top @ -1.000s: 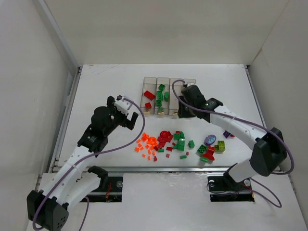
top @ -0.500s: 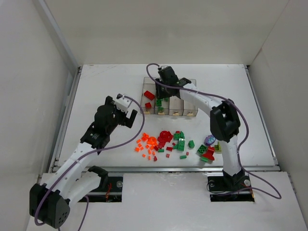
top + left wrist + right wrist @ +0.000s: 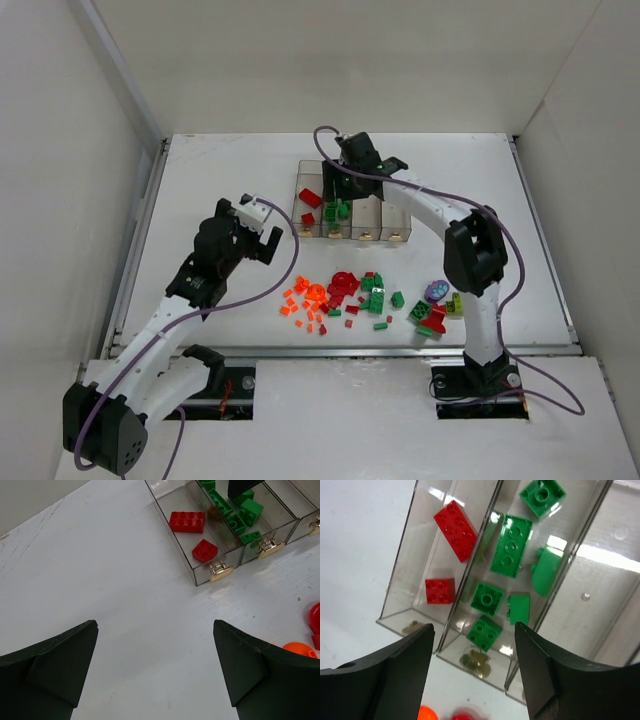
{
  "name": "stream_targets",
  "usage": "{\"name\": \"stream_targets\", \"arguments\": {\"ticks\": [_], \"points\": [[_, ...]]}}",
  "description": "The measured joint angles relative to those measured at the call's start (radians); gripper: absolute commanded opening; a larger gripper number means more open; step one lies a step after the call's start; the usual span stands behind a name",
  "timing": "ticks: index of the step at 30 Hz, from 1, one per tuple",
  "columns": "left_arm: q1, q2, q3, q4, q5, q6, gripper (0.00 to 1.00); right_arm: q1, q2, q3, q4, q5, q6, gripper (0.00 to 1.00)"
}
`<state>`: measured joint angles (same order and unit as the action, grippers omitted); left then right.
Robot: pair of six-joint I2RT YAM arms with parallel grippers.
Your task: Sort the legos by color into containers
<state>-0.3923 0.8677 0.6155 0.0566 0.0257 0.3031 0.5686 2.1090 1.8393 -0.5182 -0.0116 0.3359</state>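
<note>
Containers (image 3: 394,215) sit mid-table (image 3: 220,170), long axes running away from the arm bases, brass pulls (image 3: 366,237) nearest. Red legos (image 3: 455,522) fill the leftmost, green legos (image 3: 511,545) the next. Loose legos (image 3: 372,298) lie nearer the bases. Right gripper (image 3: 472,645) hangs over the bins, jaws apart, empty. Left gripper (image 3: 155,645) stands wide apart, empty.

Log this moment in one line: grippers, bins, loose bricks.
left gripper: open; right gripper: open, above clear plastic bins; end bin: red plastic bricks; next: green plastic bricks; loose bricks unsorted

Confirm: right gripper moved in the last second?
Yes. Top view: the right gripper swung left along the containers, from their right half to over the green-filled bin.
</note>
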Motion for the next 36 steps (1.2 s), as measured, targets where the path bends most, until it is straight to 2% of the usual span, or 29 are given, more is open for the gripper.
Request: {"name": "stream_targets", "arguments": {"ticks": [5, 11, 14, 19, 21, 25, 31, 34, 36], "points": [[-0.002, 0.0, 0.0, 0.009, -0.001, -0.016, 1.0, -0.012, -0.13, -0.114, -0.03, -0.003, 0.0, 0.73], [-0.028, -0.001, 0.0, 0.016, -0.005, -0.064, 1.0, -0.04, -0.517, -0.535, -0.087, -0.028, 0.022, 0.74], [-0.032, 0.0, 0.0, 0.023, 0.007, -0.075, 1.0, -0.057, -0.626, -0.699, -0.131, -0.044, 0.056, 0.74], [-0.042, 0.002, 0.0, 0.052, 0.022, -0.081, 1.0, -0.064, -0.655, -0.895, -0.196, -0.041, 0.124, 0.73], [-0.048, 0.001, 0.0, 0.062, 0.023, -0.08, 1.0, -0.064, -0.657, -0.925, -0.216, -0.031, 0.141, 0.69], [-0.058, 0.0, 0.0, 0.073, 0.02, -0.08, 1.0, -0.059, -0.657, -0.946, -0.214, -0.018, 0.159, 0.63], [-0.06, -0.003, 0.0, 0.074, 0.016, -0.08, 1.0, 0.004, -0.621, -0.948, -0.205, -0.003, 0.171, 0.47], [-0.06, -0.009, 0.0, 0.073, 0.011, -0.08, 1.0, 0.022, -0.611, -0.951, -0.205, 0.005, 0.177, 0.46], [-0.06, -0.014, 0.0, 0.074, 0.01, -0.08, 1.0, 0.023, -0.611, -0.951, -0.205, 0.009, 0.18, 0.38]]}}
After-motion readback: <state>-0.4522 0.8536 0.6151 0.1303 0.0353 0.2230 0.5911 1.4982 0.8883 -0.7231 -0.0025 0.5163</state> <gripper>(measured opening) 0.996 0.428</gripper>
